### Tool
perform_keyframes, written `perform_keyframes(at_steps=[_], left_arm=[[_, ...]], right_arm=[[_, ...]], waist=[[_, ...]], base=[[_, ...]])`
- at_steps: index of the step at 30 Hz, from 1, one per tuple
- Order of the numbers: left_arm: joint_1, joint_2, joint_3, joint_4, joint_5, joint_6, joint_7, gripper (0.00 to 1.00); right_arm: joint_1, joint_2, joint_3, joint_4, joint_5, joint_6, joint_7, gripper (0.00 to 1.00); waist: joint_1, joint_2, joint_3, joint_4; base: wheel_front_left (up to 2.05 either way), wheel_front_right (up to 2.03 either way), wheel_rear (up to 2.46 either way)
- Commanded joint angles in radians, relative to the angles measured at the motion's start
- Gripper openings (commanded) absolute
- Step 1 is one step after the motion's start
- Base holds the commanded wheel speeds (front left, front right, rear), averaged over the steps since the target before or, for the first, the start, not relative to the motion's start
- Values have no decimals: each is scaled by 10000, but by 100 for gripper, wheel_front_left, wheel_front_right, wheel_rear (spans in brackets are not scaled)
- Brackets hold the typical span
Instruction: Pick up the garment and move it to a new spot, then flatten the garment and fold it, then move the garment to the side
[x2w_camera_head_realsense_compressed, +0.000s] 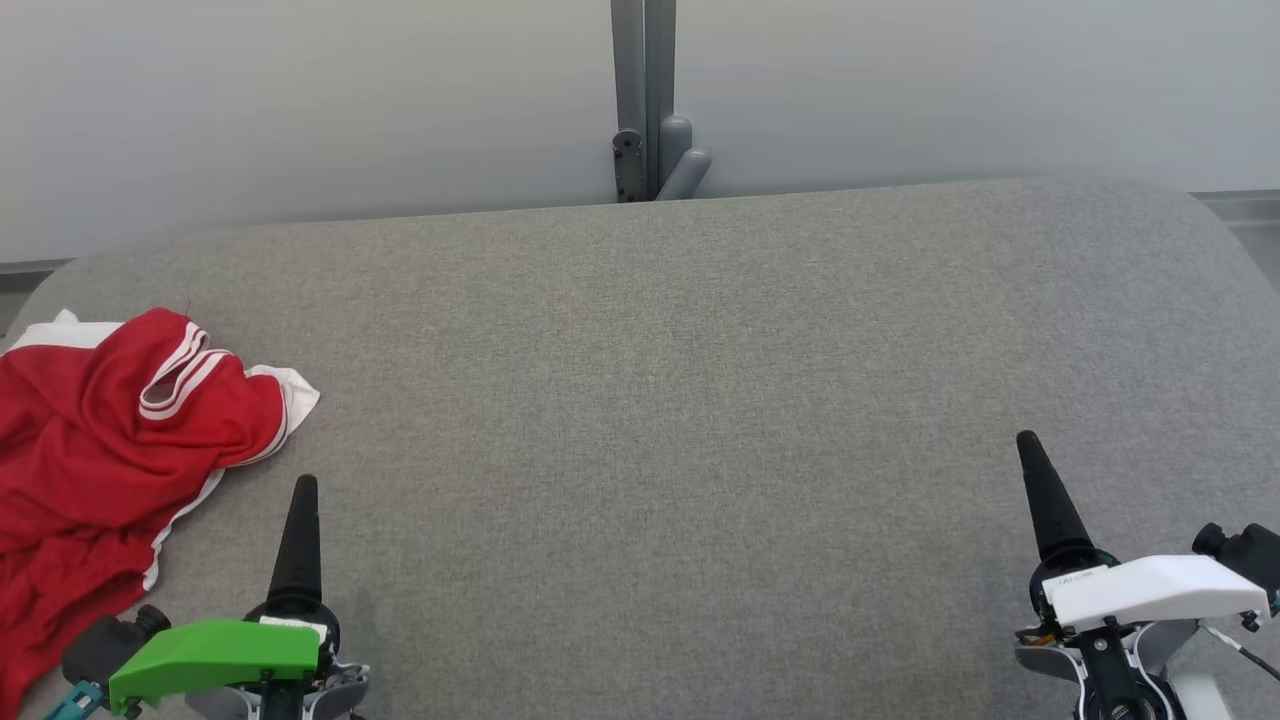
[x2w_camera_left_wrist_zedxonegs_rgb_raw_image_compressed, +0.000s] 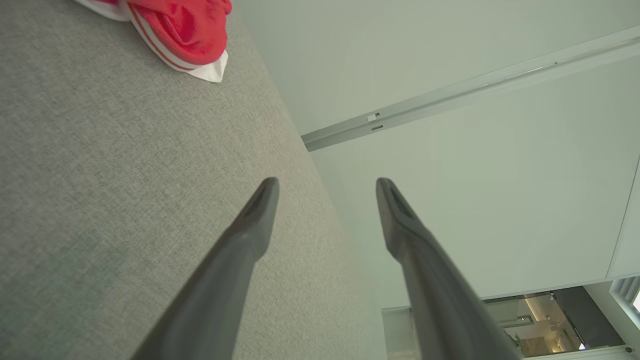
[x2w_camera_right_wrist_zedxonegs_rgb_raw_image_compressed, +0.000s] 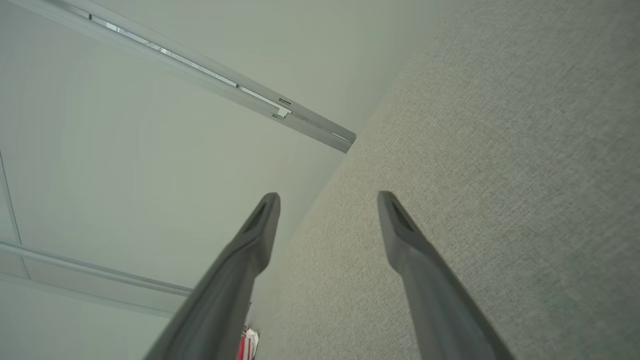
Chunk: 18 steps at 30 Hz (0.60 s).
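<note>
Left hand (x2w_camera_head_realsense_compressed: 303, 490) stands open, garment (x2w_camera_head_realsense_compressed: 100, 440) near its left.

Held the left claw (x2w_camera_left_wrist_zedxonegs_rgb_raw_image_compressed: 327, 182) low at the near left, the right claw (x2w_camera_right_wrist_zedxonegs_rgb_raw_image_compressed: 328, 196) low at the near right, both gaping wide, empty, pointing forward.

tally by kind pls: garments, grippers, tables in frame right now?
Garments: 1, the red garment, crumpled at the table's left side
Grippers: 2, left gripper and right gripper, both open, holding nothing
Tables: 1, the grey fabric table
Total: 4
</note>
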Motion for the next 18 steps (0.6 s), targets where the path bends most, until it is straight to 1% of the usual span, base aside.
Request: perform_keyframes(at_steps=[1, 6, 7, 18], left_arm=[[-65, 50, -21, -166, 443, -4, -97, 100], [-14, 96, -166, -150, 1753, -17, -288, 100], [11, 121, -215, -103, 2211, -22, -366, 100], [100, 208, -331, 156, 4178, -47, -747, 100]], right_arm=[[-57, -55, 49, -285, -474, 4, -103, 100], [64, -62, 161, -432, -1772, 4, -302, 100], [89, -65, 190, -461, -2199, 4, -376, 100], [320, -78, 324, -416, -4155, 5, -768, 100]], waist=[[0, 21, -2, 4], [0, 25, -4, 17], [0, 27, -4, 17], [0, 36, -45, 14]], base=[[0, 0, 0], [0, 0, 0], [0, 0, 0], [0, 0, 0]])
